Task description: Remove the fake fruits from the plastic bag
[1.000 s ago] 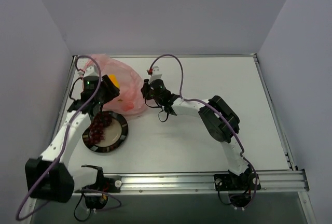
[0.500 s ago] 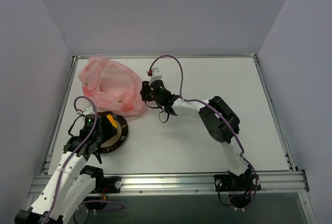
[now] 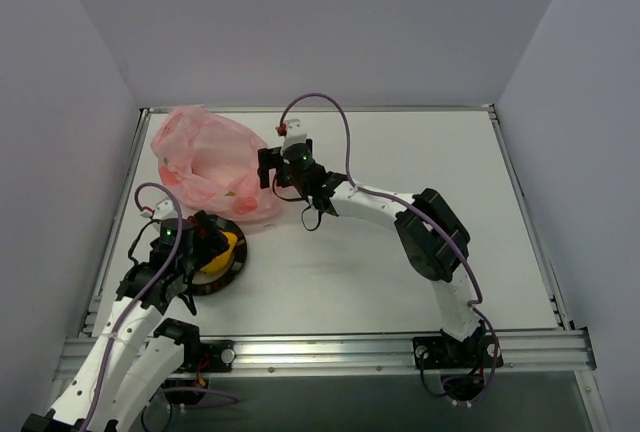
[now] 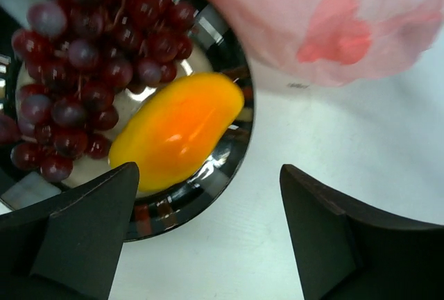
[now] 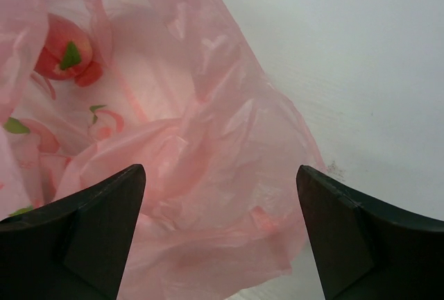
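Observation:
In the left wrist view a dark red grape bunch [image 4: 90, 57] and an orange-yellow mango [image 4: 177, 130] lie on the black-rimmed plate [image 4: 208, 192]. My left gripper [image 4: 208, 196] hangs open just above the plate's near rim, holding nothing. From above, the left gripper [image 3: 203, 242] covers most of the plate [image 3: 236, 264], and only the mango [image 3: 228, 249] shows. The pink plastic bag [image 3: 205, 157] lies crumpled behind the plate. My right gripper [image 3: 266, 167] stands open at the bag's right edge. Its fingers straddle the bag's film [image 5: 201, 168] without pinching it.
Red-and-green fruit shapes [image 5: 66, 53] show on or through the bag's film; I cannot tell which. A raised rail [image 3: 115, 212] runs along the table's left side close to the plate. The metal front rail [image 3: 350, 347] lies near the arm bases.
My left gripper carried the mango from the bag down to the plate and opened, leaving it beside the grapes. My right gripper opened and let go of the bag's edge.

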Controlling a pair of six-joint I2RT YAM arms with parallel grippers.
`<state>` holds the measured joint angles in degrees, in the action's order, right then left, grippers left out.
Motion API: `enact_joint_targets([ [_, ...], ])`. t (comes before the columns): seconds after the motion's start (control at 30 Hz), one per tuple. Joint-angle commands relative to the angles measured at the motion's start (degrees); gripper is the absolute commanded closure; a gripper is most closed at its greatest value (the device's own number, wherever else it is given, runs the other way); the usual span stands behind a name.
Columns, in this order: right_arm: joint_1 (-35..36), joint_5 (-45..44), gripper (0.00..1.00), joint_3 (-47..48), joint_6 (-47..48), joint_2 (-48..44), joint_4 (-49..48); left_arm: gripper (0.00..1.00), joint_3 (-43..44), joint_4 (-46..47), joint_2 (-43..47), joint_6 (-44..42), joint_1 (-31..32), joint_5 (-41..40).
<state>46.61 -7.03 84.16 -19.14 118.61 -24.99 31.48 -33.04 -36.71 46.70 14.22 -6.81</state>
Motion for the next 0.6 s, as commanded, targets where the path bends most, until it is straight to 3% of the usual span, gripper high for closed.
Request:
enact_joint_targets([
  [0.0, 1.82, -2.64, 0.15, 4.60, 1.38, -1.11, 1.08, 0.21, 10.58, 5.33, -2.04, -1.52, 0.28, -2.07],
  [0.07, 2.17, -2.55, 0.16, 9.06, 1.38, 1.18, 3.19, 0.25, 13.67, 8.50, -8.09, -2.57, 0.28, -1.98],
  [0.23, 1.82, -5.01, 0.04, 19.36, 1.64, 11.81, 7.85, 0.26, 21.15, 20.54, -21.79, -1.70, 0.02, -3.03],
  [0.37, 0.24, -6.41, 0.08, 22.54, 1.73, 15.78, 8.91, 0.27, 27.47, 24.77, -32.79, -2.22, -1.73, -4.53],
  [0.4, -0.03, -6.25, 0.27, 22.02, 2.43, 15.95, 8.39, 0.28, 28.53, 26.43, -36.99, -2.57, -2.09, -4.88],
  [0.47, -0.38, -4.93, 0.51, 19.57, 3.05, 15.26, 5.76, 0.34, 31.69, 27.49, -41.14, -3.01, -4.10, -4.62],
  [0.5, -0.47, -4.58, 0.74, 16.07, 3.40, 13.77, 2.61, 0.35, 32.67, 28.46, -45.25, -4.06, -4.72, -4.01],
  [0.57, -0.38, -4.14, 0.92, 12.01, 3.58, 10.70, -3.00, 0.39, 35.22, 27.33, -48.97, -5.12, -6.12, -5.40],
])
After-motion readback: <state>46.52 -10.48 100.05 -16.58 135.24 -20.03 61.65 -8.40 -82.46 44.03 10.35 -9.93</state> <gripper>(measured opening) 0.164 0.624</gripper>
